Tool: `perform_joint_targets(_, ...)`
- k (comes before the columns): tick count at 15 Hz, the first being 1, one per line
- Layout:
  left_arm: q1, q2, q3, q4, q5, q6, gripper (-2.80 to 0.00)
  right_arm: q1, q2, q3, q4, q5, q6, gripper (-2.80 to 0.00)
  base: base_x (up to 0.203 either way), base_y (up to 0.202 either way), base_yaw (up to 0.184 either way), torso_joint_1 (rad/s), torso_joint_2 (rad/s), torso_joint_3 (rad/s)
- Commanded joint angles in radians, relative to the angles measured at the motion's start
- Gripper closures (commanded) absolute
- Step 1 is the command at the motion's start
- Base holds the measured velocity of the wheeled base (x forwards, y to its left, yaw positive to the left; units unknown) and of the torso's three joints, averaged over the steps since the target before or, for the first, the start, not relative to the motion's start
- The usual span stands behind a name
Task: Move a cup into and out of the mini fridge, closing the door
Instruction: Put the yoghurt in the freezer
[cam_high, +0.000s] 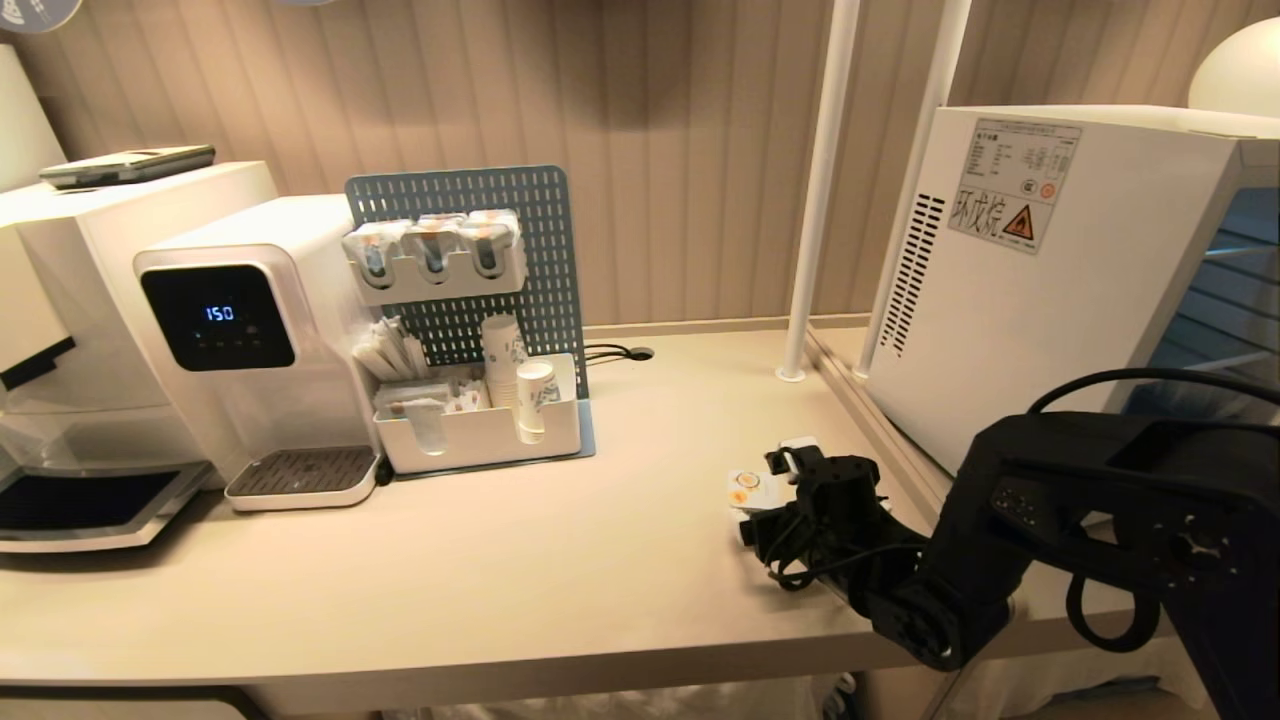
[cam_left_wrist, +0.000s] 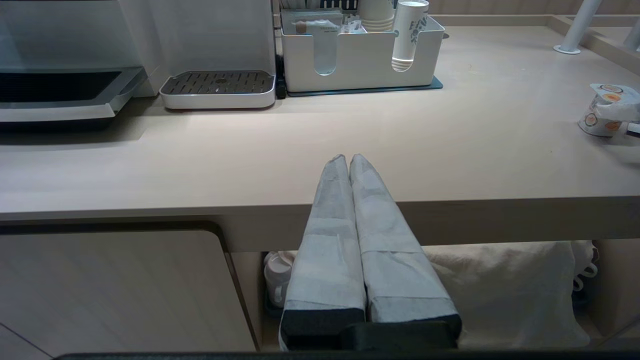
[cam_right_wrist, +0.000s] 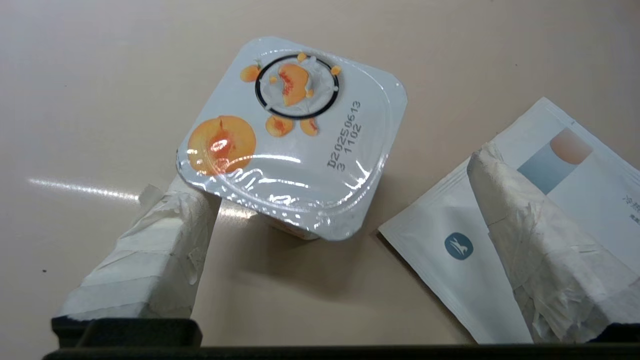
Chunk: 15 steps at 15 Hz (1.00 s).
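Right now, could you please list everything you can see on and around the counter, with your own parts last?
cup: one, white with peach-printed foil lid, on the counter near the fridge, between the right gripper's spread fingers.
mini fridge: one, white, at the counter's right end.
sachet: one, white, flat beside the cup.
water dispenser: one, white with dark display, on the left.
pegboard rack: one, blue, holding three pots.
organiser tray: one, white, holding paper cups and packets.
paper cups: two stacks, white with blue pattern.
poles: two, white, beside the fridge.
right gripper: open, around the cup.
left gripper: shut, at the counter's front edge.
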<state>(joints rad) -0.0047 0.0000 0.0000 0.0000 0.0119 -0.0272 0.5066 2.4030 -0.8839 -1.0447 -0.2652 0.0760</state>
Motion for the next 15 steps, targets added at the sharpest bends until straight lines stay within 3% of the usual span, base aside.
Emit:
perform_joint_targets(1, 0.0, 0.002, 0.002, 0.0, 0.0, 0.0, 0.0, 0.0, -0.005, -0.063, 0.054, -0.002, 0.001, -2.8, 0.0, 0.0, 0.0, 0.0, 0.0, 0.0)
perform_joint_targets(15, 0.0, 0.002, 0.002, 0.0, 0.0, 0.0, 0.0, -0.016, 0.044, -0.268, 0.294, 0.04, -0.002, -2.8, 0.0, 0.0, 0.0, 0.0, 0.0, 0.0)
